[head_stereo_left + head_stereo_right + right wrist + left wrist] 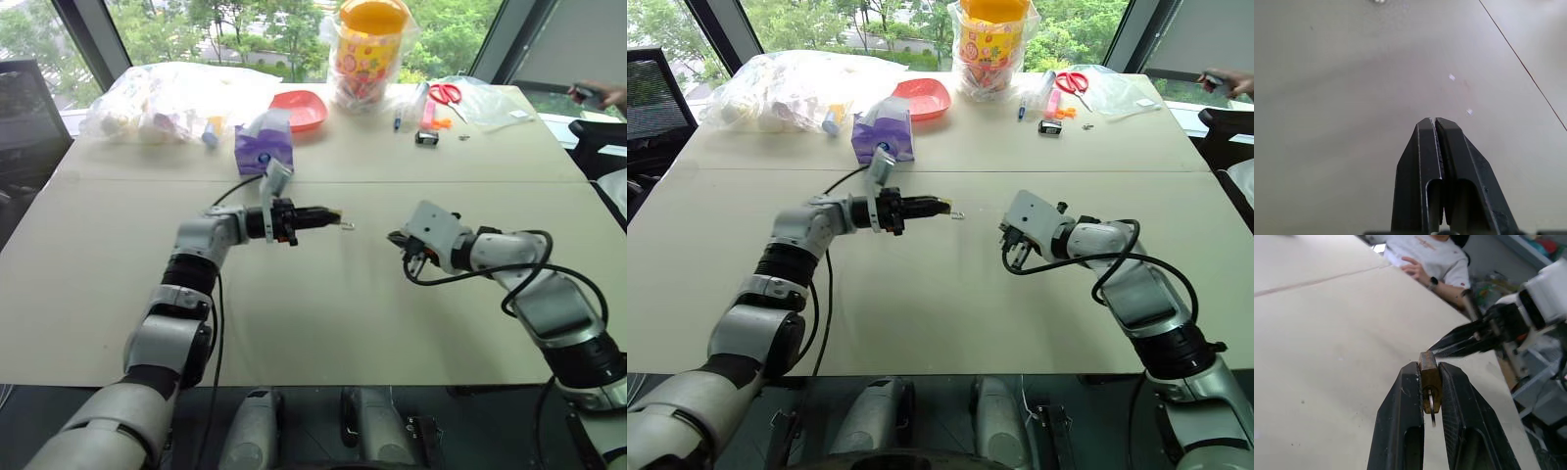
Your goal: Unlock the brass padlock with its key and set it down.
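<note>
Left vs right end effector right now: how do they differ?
The left end effector is clamped on the small golden brass padlock; the right end effector is shut on nothing. The left points across toward the right arm; the right angles down at the beige table. Both are above the table, with two black fingers.

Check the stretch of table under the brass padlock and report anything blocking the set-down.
Nothing visible blocks it. The left gripper holds the brass padlock above a bare patch of the table. The right gripper, shut, is off to one side, apart from it. The purple tissue pack and other clutter lie farther back.
</note>
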`<state>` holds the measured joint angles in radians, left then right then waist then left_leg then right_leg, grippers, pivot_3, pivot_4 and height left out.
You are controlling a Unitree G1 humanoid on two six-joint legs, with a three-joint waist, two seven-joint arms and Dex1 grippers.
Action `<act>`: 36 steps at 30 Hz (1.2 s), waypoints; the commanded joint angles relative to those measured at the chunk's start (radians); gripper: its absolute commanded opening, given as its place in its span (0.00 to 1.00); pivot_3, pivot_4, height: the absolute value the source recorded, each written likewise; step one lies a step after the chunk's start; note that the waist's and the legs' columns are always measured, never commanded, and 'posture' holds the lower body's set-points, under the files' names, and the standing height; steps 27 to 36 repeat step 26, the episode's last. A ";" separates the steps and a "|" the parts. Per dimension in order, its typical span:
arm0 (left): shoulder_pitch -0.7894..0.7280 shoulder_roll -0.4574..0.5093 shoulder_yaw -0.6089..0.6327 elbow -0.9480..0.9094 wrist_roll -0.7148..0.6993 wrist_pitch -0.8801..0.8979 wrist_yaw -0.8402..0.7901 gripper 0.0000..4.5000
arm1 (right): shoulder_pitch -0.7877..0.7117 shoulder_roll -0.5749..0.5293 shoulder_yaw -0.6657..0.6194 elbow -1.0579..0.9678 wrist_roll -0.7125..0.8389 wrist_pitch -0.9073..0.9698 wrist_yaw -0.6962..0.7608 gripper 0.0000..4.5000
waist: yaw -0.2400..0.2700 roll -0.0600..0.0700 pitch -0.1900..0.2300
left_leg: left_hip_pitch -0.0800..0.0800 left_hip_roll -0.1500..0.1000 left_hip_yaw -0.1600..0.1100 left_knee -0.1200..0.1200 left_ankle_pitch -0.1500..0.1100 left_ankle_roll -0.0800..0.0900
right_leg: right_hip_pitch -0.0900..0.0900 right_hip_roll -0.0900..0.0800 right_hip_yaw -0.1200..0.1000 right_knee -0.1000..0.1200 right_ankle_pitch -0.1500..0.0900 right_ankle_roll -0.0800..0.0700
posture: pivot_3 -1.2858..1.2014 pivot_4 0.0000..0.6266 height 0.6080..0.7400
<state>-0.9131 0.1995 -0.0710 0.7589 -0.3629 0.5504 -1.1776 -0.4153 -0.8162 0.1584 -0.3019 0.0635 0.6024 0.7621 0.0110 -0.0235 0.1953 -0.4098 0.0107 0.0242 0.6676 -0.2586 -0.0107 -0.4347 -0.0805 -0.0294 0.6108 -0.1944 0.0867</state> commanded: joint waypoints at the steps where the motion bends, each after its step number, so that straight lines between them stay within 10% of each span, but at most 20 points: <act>1: -0.055 -0.042 -0.020 0.083 0.048 -0.062 0.020 0.00 | -0.002 -0.019 -0.045 -0.099 0.011 0.013 0.009 0.01 | -0.001 0.000 0.000 | 0.000 0.000 0.000 0.000 0.000 0.000 | 0.000 0.000 0.000 0.000 0.000 0.000 | 0.52 0.24 1.00; 5: -0.128 -0.101 0.005 0.239 0.069 -0.092 0.054 0.00 | 0.013 -0.025 -0.051 -0.166 0.003 0.050 0.004 0.01 | 0.001 0.000 0.000 | 0.000 0.001 0.000 0.000 0.000 0.000 | 0.000 0.001 0.000 0.000 -0.001 -0.002 | 0.52 0.24 1.00; 13: -0.174 -0.112 -0.015 0.368 0.164 -0.221 0.051 0.76 | 0.048 -0.020 -0.064 -0.220 -0.003 0.094 -0.021 0.00 | 0.002 0.000 0.000 | 0.000 0.001 0.000 0.000 0.000 0.000 | 0.000 0.000 0.000 0.000 -0.001 -0.002 | 0.52 0.24 1.00; 26: 0.024 0.124 0.115 -0.136 0.063 -0.073 0.034 0.76 | 0.085 0.110 -0.197 -0.173 0.033 0.119 -0.153 0.00 | -0.004 0.000 0.000 | 0.000 0.002 0.000 -0.001 0.000 0.000 | -0.001 0.000 0.000 0.000 0.001 0.000 | 0.52 0.24 1.00; 36: 0.024 0.124 0.115 -0.136 0.063 -0.073 0.034 0.76 | 0.085 0.110 -0.197 -0.173 0.033 0.119 -0.153 0.00 | -0.004 0.000 0.000 | 0.000 0.002 0.000 -0.001 0.000 0.000 | -0.001 0.000 0.000 0.000 0.001 0.000 | 0.52 0.24 1.00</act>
